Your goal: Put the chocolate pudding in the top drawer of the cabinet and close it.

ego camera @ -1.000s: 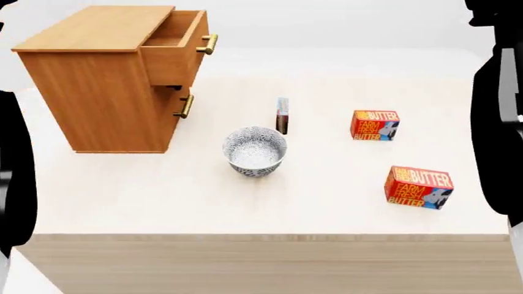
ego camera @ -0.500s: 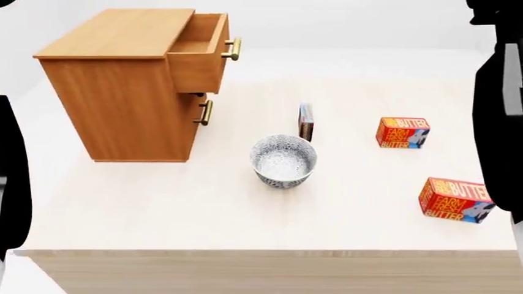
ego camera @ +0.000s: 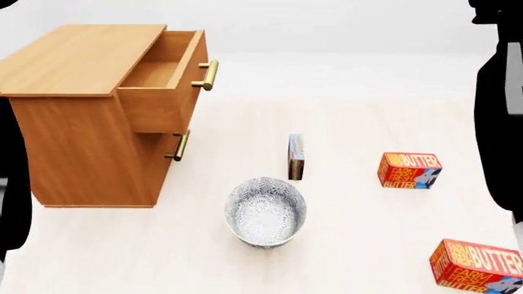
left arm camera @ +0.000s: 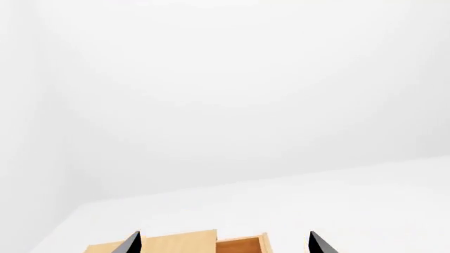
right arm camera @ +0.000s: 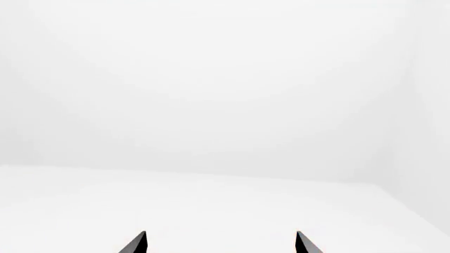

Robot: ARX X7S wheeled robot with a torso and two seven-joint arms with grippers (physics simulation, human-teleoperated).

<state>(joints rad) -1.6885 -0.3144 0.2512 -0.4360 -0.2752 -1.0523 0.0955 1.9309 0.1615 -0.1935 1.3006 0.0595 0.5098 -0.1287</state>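
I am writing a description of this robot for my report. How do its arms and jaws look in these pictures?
Little shows. In the head view the left arm and the right arm are flat black shapes at the edges, without visible markings or cables. Each wrist view shows only two black, pointed tips of the left gripper and the right gripper, set apart.

Chocolate pudding (ego camera: 296, 157) stands on edge at frame centre, thin blue-red box, dark brown end forward; orange-brown cabinet (ego camera: 78, 131) fills the upper left; its top drawer (ego camera: 163, 82) hangs pulled open, brass handle facing right.
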